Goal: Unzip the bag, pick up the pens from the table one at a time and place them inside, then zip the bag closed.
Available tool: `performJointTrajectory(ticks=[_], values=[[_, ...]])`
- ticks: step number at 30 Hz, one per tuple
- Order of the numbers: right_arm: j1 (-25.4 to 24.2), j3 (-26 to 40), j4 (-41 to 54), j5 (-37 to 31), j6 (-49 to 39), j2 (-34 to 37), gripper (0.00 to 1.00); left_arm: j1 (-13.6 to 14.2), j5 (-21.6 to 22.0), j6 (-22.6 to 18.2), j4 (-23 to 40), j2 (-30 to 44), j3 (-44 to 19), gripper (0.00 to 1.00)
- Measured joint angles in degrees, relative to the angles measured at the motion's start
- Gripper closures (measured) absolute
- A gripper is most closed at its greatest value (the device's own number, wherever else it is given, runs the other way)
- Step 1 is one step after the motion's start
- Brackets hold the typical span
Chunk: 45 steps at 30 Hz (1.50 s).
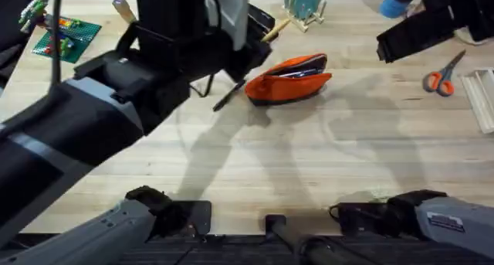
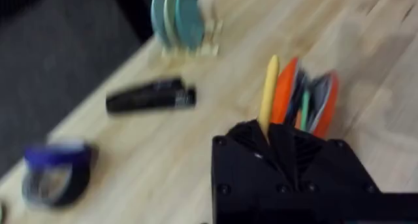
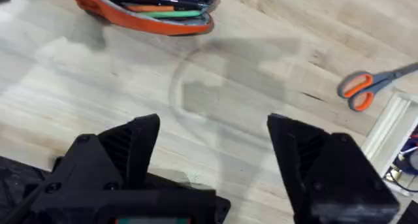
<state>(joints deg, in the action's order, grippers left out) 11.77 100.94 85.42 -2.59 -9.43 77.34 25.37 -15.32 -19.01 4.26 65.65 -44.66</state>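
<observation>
1. Bag (image 1: 289, 79) lay unzipped on the table (image 1: 309, 164), pens visible inside.
2. Left gripper (image 2: 268, 142) clamped a yellow pen (image 2: 268, 90), held just beside the bag's open mouth.
3. Right gripper (image 3: 212, 155) hung fingers spread, empty, bag well apart from it.
4. Black pen (image 1: 229, 96) lay just left of the bag.

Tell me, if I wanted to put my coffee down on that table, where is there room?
The broad bare wood in front of the orange bag, stretching toward the arm bases, is free. So is the patch between the bag and the scissors. The far edge is crowded: a brick plate, a teal disc rack and the left arm.
</observation>
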Motion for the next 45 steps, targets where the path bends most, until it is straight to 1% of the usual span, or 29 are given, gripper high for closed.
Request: performJointTrajectory(ticks=[4,7,9,10,14,15,18,32,37,45], values=[[-0.08,-0.39,-0.64,-0.16,0.00,0.02,0.006,3.60,-1.00,-0.60,-6.69,0.68,-0.04,0.960],[-0.08,-0.39,-0.73,-0.19,0.00,0.02,0.006,5.51,-1.88,-0.78,-9.03,3.03,-0.07,0.960],[-0.08,-0.39,-0.82,-0.21,0.00,0.02,0.006,6.44,-3.03,-0.83,-11.00,5.68,-0.07,0.960],[-0.08,-0.39,-0.95,-0.21,0.00,0.02,0.006,7.14,-4.23,-0.98,-14.37,9.34,-0.07,0.960],[-0.08,-0.39,-0.97,-0.20,0.00,0.02,0.005,7.47,-6.23,-1.01,-18.73,12.69,-0.07,0.961],[-0.08,-0.39,-1.01,-0.21,0.00,0.02,0.005,7.71,-8.29,-1.04,-19.63,14.32,-0.07,0.961],[-0.08,-0.39,-1.10,-0.21,0.00,0.02,0.005,7.88,-9.41,-1.16,-19.65,15.76,-0.07,0.960],[-0.08,-0.39,-1.56,-0.21,0.00,0.02,0.005,7.88,-9.55,-1.20,-19.43,21.69,-0.07,0.960],[-0.08,-0.39,-1.56,-0.21,0.00,0.02,0.006,7.88,-9.28,-1.20,-17.11,23.58,-0.07,0.960],[-0.08,-0.39,-1.56,-0.21,0.00,0.02,0.005,7.88,-8.56,-1.20,-12.45,23.67,-0.09,0.960]])
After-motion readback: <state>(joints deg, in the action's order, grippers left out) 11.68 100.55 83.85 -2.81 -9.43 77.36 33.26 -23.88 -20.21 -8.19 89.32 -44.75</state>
